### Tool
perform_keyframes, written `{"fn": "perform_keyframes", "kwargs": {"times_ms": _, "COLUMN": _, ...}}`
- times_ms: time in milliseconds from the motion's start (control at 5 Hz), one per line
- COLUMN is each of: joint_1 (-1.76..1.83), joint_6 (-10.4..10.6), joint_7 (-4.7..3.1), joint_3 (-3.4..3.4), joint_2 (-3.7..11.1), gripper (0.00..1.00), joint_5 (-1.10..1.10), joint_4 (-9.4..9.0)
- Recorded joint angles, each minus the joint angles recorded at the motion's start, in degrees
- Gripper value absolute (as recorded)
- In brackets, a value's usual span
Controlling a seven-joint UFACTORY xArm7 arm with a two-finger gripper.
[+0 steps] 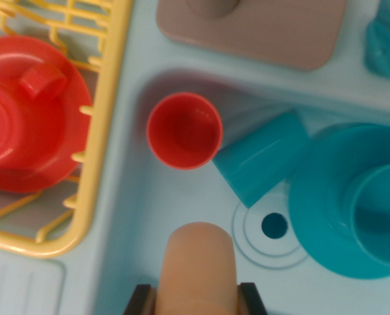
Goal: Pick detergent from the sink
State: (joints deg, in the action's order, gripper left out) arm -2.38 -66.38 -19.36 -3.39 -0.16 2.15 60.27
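Wrist view, detergent [201, 266] lengthwise, tip toward cup [184, 130]

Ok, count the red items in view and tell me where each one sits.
3. A red cup stands upright in the sink, at its upper-left corner. A red plate with an upside-down red cup on it rests in the yellow rack at the wrist view's left. Others may lie outside the frame.

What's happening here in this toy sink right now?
A robot arm's wrist camera looks straight down into a light blue toy sink. At the bottom edge, the tool appears closed around a tan, rounded bottle, presumably the detergent. In the basin lie a red cup, upright, a teal cup on its side, and a teal plate with a teal cup on it. On the wrist view's left, a yellow rack holds red dishes.
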Motion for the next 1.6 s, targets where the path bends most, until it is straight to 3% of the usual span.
{"fn": "perform_keyframes", "kwargs": {"times_ms": 200, "joint_1": 0.00, "joint_6": 0.0, "joint_7": 0.00, "joint_3": 0.00, "joint_2": 0.00, "gripper": 1.00, "joint_5": 0.00, "joint_4": 0.00}}
{"fn": "perform_keyframes", "kwargs": {"times_ms": 400, "joint_1": 0.00, "joint_6": -2.6, "joint_7": 0.12, "joint_3": 0.00, "joint_2": -0.68, "gripper": 1.00, "joint_5": -0.08, "joint_4": 1.92}}
{"fn": "perform_keyframes", "kwargs": {"times_ms": 600, "joint_1": 0.00, "joint_6": -2.6, "joint_7": 0.12, "joint_3": 0.00, "joint_2": -0.68, "gripper": 1.00, "joint_5": -0.08, "joint_4": 1.92}}
{"fn": "perform_keyframes", "kwargs": {"times_ms": 800, "joint_1": 0.01, "joint_6": -5.3, "joint_7": 0.24, "joint_3": 0.00, "joint_2": -1.40, "gripper": 1.00, "joint_5": -0.16, "joint_4": 3.93}}
{"fn": "perform_keyframes", "kwargs": {"times_ms": 1000, "joint_1": 0.01, "joint_6": -5.3, "joint_7": 0.24, "joint_3": 0.00, "joint_2": -1.40, "gripper": 1.00, "joint_5": -0.16, "joint_4": 3.93}}
{"fn": "perform_keyframes", "kwargs": {"times_ms": 1200, "joint_1": 0.01, "joint_6": -8.0, "joint_7": 0.36, "joint_3": 0.00, "joint_2": -2.10, "gripper": 1.00, "joint_5": -0.25, "joint_4": 5.92}}
{"fn": "perform_keyframes", "kwargs": {"times_ms": 1400, "joint_1": 0.01, "joint_6": -8.0, "joint_7": 0.36, "joint_3": 0.00, "joint_2": -2.10, "gripper": 1.00, "joint_5": -0.25, "joint_4": 5.92}}
{"fn": "perform_keyframes", "kwargs": {"times_ms": 1600, "joint_1": 0.01, "joint_6": -10.7, "joint_7": 0.48, "joint_3": 0.00, "joint_2": -2.79, "gripper": 1.00, "joint_5": -0.33, "joint_4": 7.87}}
